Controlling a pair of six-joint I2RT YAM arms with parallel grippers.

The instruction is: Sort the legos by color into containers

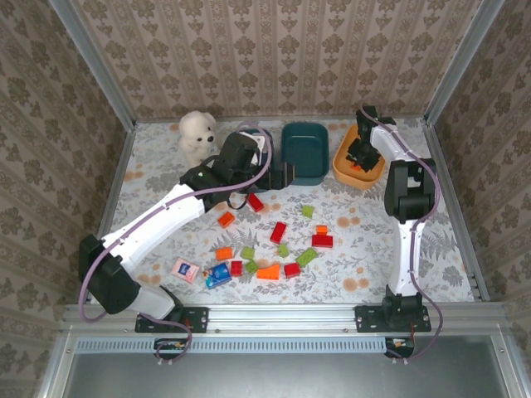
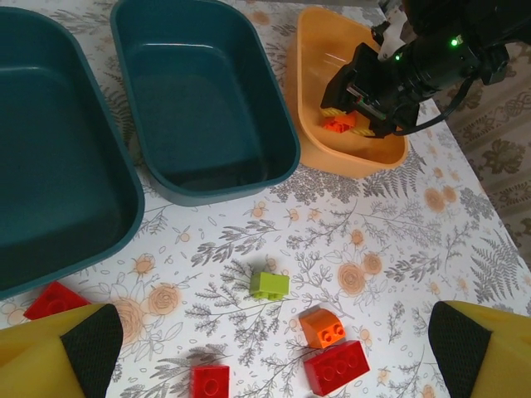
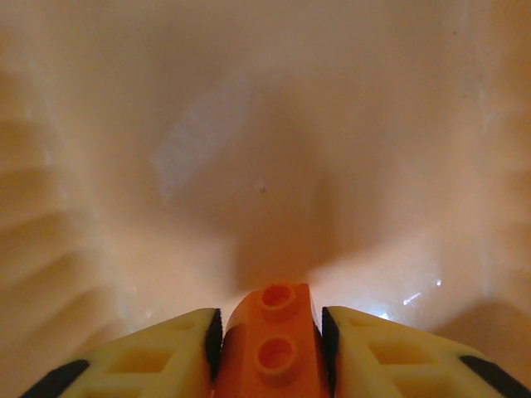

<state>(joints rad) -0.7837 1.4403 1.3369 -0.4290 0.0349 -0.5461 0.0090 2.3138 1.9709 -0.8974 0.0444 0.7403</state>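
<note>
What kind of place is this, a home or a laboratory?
Probably a robot test cell dressed as a home: wallpapered panels in metal framing, a floral table, two arms bolted to a rail.

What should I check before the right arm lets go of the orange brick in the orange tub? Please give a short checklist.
1. Right gripper inside the orange tub: ok, its fingers reach below the rim.
2. Colour match: ok, the orange brick belongs in the orange tub.
3. Brick sitting straight between both fingers: ok, studs face the wrist camera.
4. Brick low enough, near the tub floor: ok, the fingers are low inside the tub.
5. Left gripper out of the way: ok, it is open above the loose legos near the teal tubs, apart from the orange tub.
</note>
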